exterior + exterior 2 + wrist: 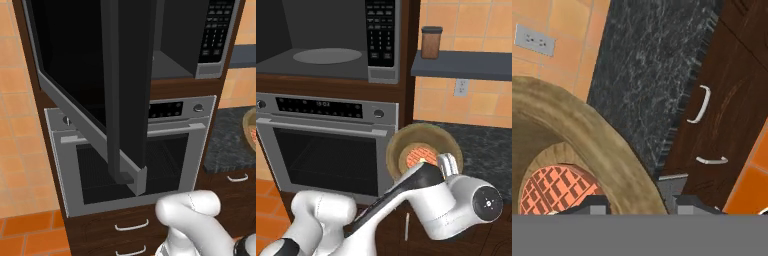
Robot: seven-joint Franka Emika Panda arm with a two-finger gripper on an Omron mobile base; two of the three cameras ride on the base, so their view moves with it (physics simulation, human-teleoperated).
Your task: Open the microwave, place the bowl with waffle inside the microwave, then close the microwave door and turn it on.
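Note:
The microwave (326, 65) stands open, its grey cavity and round turntable showing beside the black keypad (380, 32). The microwave door (75, 65) is swung wide to the left, and its dark vertical handle (125, 100) hangs down in front of the oven. The tan bowl (423, 150) holds a reddish-brown waffle (420, 156) and is held up in the air in front of the counter's edge, right of the oven. My gripper (445, 164) is at the bowl's right rim. In the hand view the bowl (597, 150) has its rim running between the gripper (642, 202) fingertips, which are shut on it.
Below the microwave is a grey oven (331, 145) with a horizontal handle. A dark stone counter (481, 145) lies to the right, over brown drawers (722, 120). Above it, a shelf carries a brown jar (431, 42). The open door reaches far out over the oven front.

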